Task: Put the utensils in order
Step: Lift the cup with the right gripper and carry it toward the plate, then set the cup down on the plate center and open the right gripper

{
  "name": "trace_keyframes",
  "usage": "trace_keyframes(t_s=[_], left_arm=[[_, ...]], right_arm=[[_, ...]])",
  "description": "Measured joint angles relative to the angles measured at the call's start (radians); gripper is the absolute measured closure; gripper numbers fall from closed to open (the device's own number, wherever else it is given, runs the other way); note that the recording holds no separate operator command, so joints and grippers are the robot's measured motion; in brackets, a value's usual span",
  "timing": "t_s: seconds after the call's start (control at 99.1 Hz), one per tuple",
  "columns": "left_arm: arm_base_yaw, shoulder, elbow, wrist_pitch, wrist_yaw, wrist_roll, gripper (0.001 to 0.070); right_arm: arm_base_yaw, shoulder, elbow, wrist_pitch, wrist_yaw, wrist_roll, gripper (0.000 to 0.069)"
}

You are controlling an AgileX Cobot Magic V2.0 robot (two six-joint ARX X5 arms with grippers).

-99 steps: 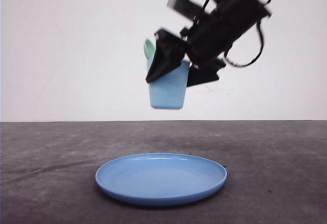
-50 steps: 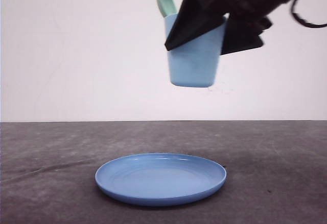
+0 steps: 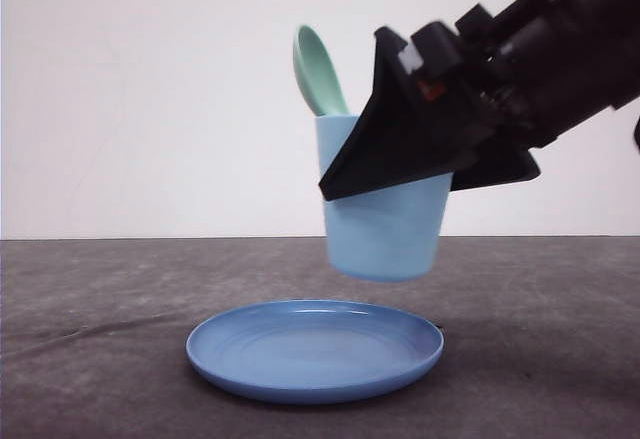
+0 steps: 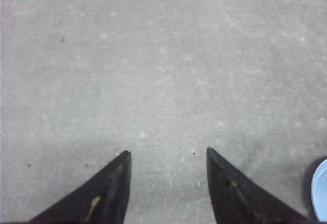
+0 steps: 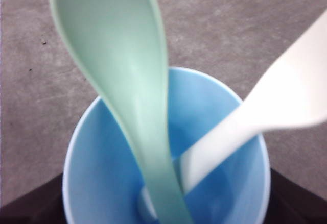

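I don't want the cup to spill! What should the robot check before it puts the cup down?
1. Right gripper shut on the cup: ok.
2. Spoon and fork standing inside the cup: ok.
3. Cup upright: ok, nearly straight.
4. Cup above the plate, not touching it: ok.
5. Cup centred over the plate: cannot tell, it looks offset toward the right rim.
6. Left gripper open and away over bare table: ok.
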Motion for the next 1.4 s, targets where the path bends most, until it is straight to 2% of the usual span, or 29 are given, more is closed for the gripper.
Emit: trace_keyframes(t_s=[0.545, 1.019, 1.403], left_arm=[[0.000, 0.000, 0.000, 0.000, 0.000, 0.000, 0.0433], [0.000, 0.000, 0.000, 0.000, 0.000, 0.000, 0.0433], [0.000, 0.000, 0.000, 0.000, 0.000, 0.000, 0.0433]], right_arm=[[0.000, 0.294, 0.000, 0.280, 0.000, -0.001, 0.0227], [0.000, 0.345, 0.000, 0.310, -0.002, -0.001, 0.0224], [0.000, 0.348, 0.000, 0.322, -0.024, 0.000, 0.0097]])
